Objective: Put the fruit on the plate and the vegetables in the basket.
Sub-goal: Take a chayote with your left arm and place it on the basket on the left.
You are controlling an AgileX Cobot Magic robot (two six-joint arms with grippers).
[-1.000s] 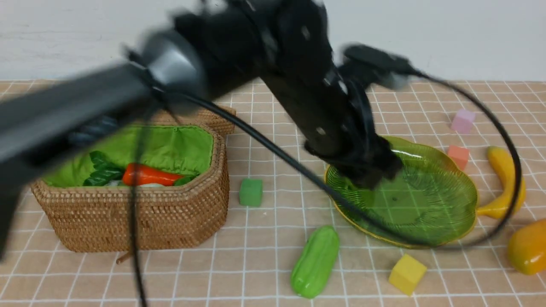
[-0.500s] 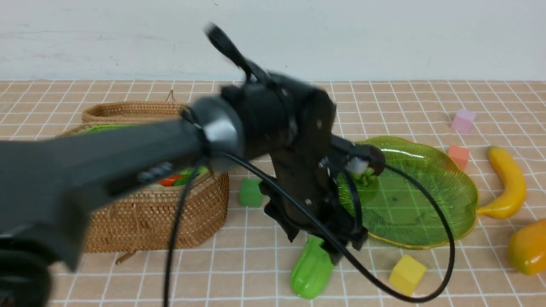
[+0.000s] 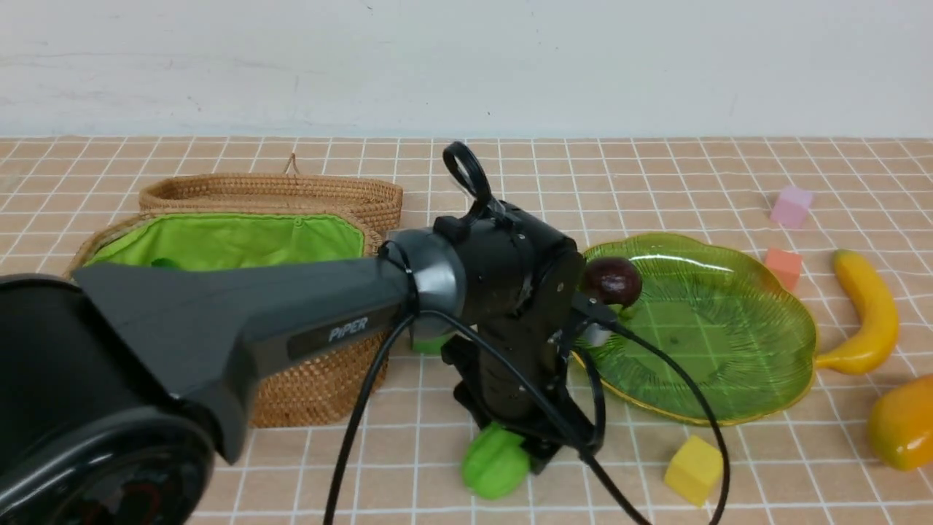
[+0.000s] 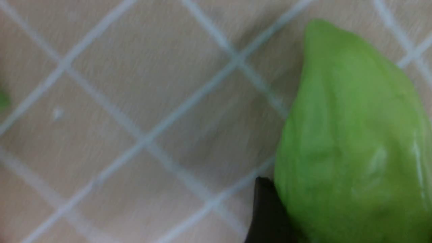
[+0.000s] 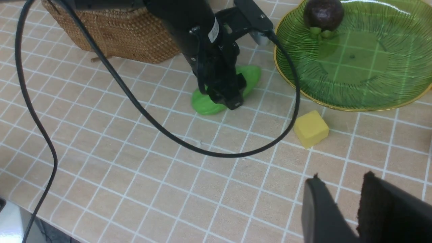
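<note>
Front camera: left gripper [image 3: 536,446] sits low on the table [image 3: 656,182], at the green gourd [image 3: 496,467]. That is in front of the plate [image 3: 736,417] and to the right of the basket [image 3: 313,386]. The arm hides the jaws. Mangosteen [image 3: 611,281] is in the plate, at its left edge. Banana [image 3: 867,313] and mango [image 3: 902,421] lie on the table right of the plate, not in it.

Left wrist: blurred. Gourd lies on the table with one dark finger [image 4: 266,212] against its side.

Right wrist: left fingers straddle the gourd; can't tell if clamped. Right gripper [image 5: 347,209] hangs above the table, jaws slightly apart, empty.
</note>
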